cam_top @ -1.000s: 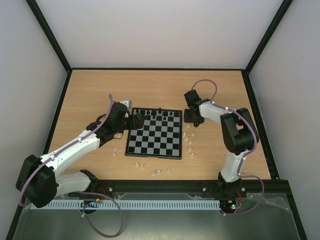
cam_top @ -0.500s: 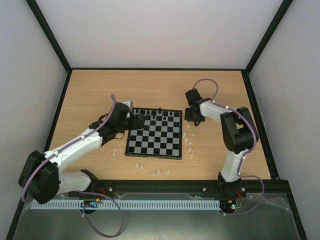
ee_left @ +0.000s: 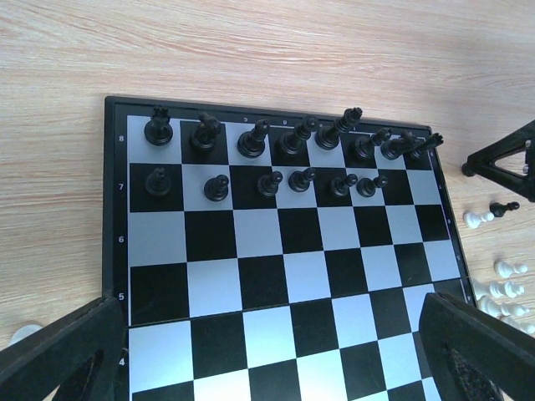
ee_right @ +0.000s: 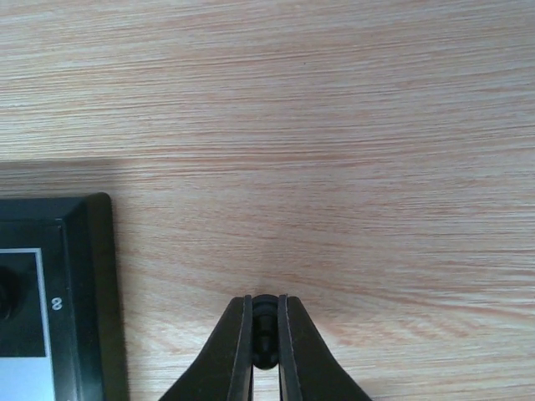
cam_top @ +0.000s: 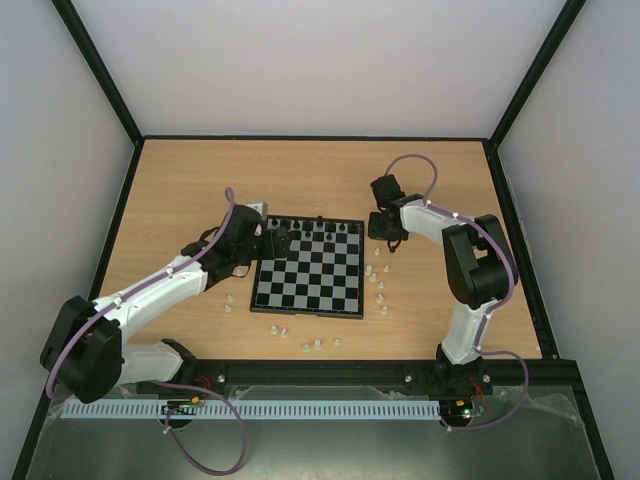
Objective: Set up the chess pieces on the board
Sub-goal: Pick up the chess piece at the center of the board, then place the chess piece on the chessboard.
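Between right fingers point(ee_right: 234, 344), one black chess piece point(ee_right: 265, 332)

The right gripper point(ee_right: 266, 344) is closing: its fingers, half apart a second ago, are now pinching a tiny black piece point(ee_right: 265, 316) just beside the far right corner of the board point(cam_top: 308, 287). It is also edging slightly away from the bases. The left arm point(cam_top: 160, 285) is stretching out, carrying the left gripper point(cam_top: 279, 239) a little further right over the board's far left corner.
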